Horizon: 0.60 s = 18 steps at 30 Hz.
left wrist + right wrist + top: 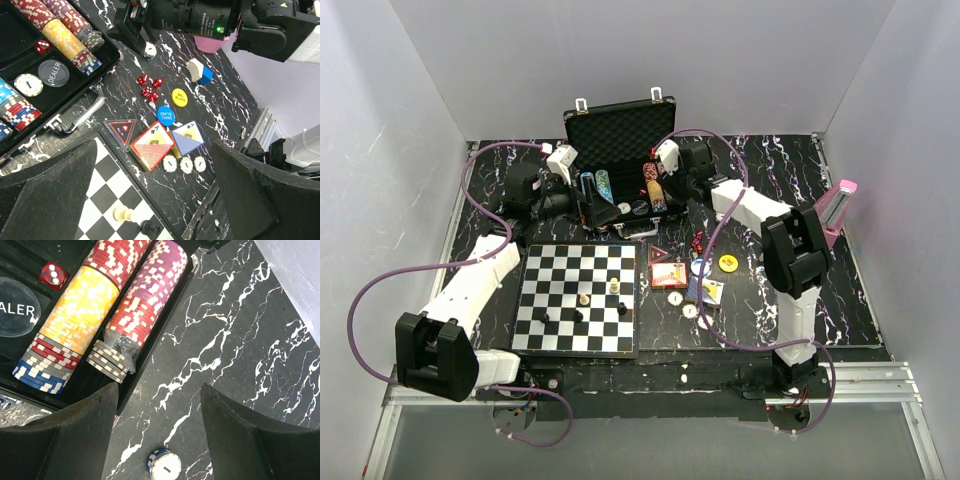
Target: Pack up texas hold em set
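Grey chips (109,360) at the briefcase's (146,354) near-right corner could topple if the right gripper (159,390), jaws apart and empty, brushes them.

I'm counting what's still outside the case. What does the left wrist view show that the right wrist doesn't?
Left wrist only: two card decks, loose red dice, yellow and blue blind buttons, three white chips, chessboard corner. Right wrist only: its own open fingers. Both: the yellow chip row, DEALER button and one red die in the case, plus a small stack of chips on the table.
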Each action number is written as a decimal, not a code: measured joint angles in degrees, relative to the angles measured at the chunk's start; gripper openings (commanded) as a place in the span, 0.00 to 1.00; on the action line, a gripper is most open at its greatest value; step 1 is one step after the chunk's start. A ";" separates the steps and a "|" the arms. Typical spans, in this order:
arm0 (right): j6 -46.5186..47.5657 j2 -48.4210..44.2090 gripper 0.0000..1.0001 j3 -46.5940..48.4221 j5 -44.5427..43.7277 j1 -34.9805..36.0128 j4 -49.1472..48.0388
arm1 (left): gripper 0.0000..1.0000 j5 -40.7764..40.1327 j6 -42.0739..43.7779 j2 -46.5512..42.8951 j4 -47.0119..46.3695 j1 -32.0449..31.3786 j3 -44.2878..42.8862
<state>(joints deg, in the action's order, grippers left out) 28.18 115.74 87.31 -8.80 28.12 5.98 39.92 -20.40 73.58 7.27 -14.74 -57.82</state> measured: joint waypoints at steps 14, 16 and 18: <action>-14.84 -10.95 0.72 -5.42 -0.68 -3.50 1.53 | 0.98 -0.52 0.09 0.02 0.17 0.00 -0.02; -18.36 -13.88 0.72 -7.04 -1.11 -4.81 1.88 | 0.98 -1.68 0.33 0.02 0.85 0.00 -0.07; -22.43 -17.07 0.71 -8.63 -1.60 -6.14 3.39 | 0.98 -3.28 0.72 0.02 2.10 0.00 -0.11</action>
<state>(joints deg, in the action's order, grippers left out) 5.76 98.67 78.67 -10.39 21.98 9.37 36.64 -19.68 73.60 9.37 -14.74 -57.93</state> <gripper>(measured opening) 0.719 0.981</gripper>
